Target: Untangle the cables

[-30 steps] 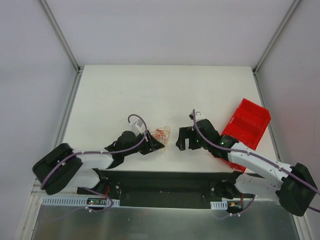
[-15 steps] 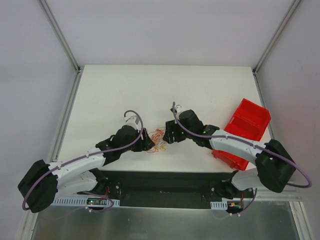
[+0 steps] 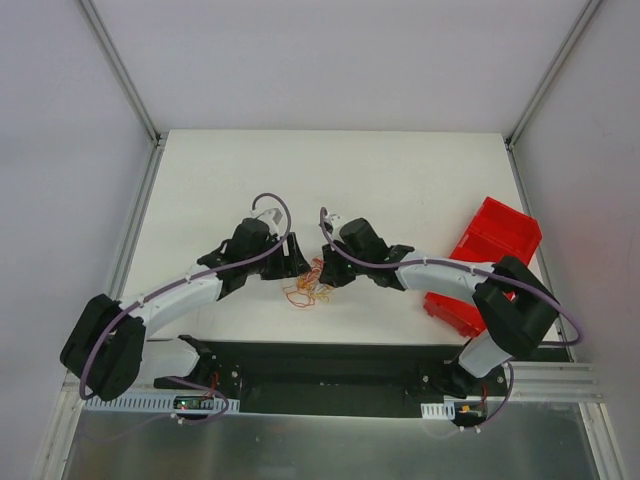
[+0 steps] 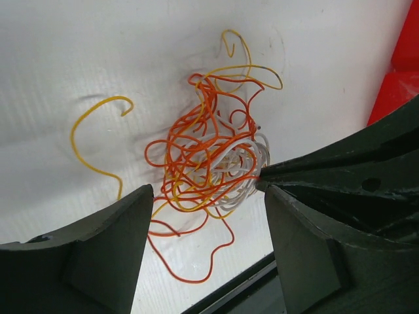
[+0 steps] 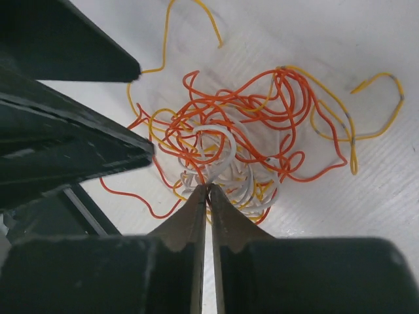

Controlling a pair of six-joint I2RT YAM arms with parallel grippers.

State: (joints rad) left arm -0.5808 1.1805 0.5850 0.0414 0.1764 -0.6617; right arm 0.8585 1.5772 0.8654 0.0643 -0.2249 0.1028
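The cables (image 3: pixel 307 287) lie in one tangle of red-orange, yellow-orange and whitish wire on the white table (image 3: pixel 330 180), between my two grippers. In the left wrist view the cables (image 4: pixel 209 154) sit just beyond my left gripper (image 4: pixel 208 196), which is open, its fingers either side of a loose red-orange loop. My right gripper (image 5: pixel 209 188) is shut, its tips pinching a whitish and red-orange strand at the near edge of the cables (image 5: pixel 242 144). Seen from above, the left gripper (image 3: pixel 291 262) and right gripper (image 3: pixel 324 272) nearly meet over the tangle.
A red bin (image 3: pixel 494 252) stands at the right side of the table, behind the right arm. The black base plate (image 3: pixel 320 365) runs along the near edge, close below the tangle. A yellow-orange strand (image 4: pixel 91 140) curls out to the left.
The right arm swung left from beside the red bin to the tangle, and its gripper went from open to shut on a strand. The left gripper shifted up and back and opened a little wider.
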